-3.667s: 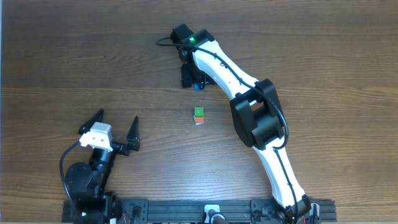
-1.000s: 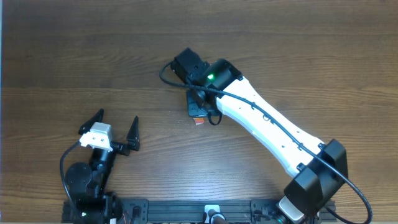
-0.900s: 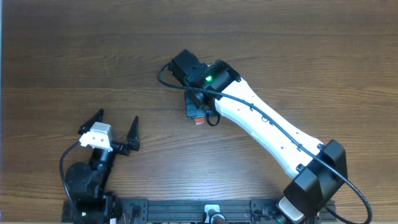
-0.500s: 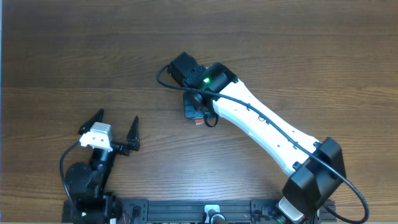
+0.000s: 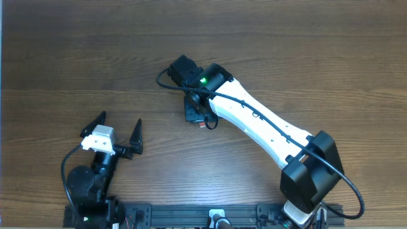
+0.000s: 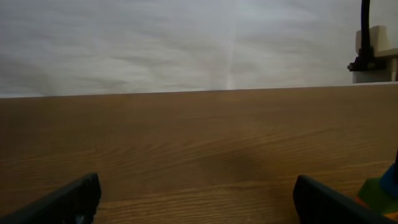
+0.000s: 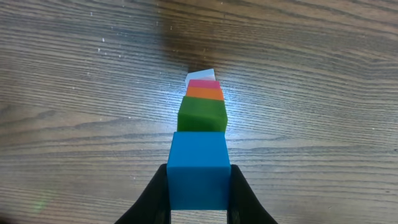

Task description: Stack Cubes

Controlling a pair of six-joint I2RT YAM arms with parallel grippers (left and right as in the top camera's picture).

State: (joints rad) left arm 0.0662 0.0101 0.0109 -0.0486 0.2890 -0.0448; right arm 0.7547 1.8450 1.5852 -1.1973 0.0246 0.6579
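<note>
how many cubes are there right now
5, all in one column: white cube at the bottom, then pink cube, orange cube, green cube, and the blue cube on top, in the jaws of the right gripper. Others may be hidden beneath.

A blue cube (image 7: 199, 169) is held upright over a green cube (image 7: 202, 114). Beneath sit an orange cube (image 7: 204, 93), pink cube (image 7: 203, 83), white cube (image 7: 200, 75)

Top looks down; left wrist skims table (image 6: 186, 143); right wrist hovers over stack (image 7: 202, 115).

We record the right arm (image 5: 254, 117) as white shells with black joints, a green indicator light (image 5: 203, 81), a looped black cable (image 5: 160, 79); left gripper (image 5: 121, 117) black-fingered, white-bodied.
</note>
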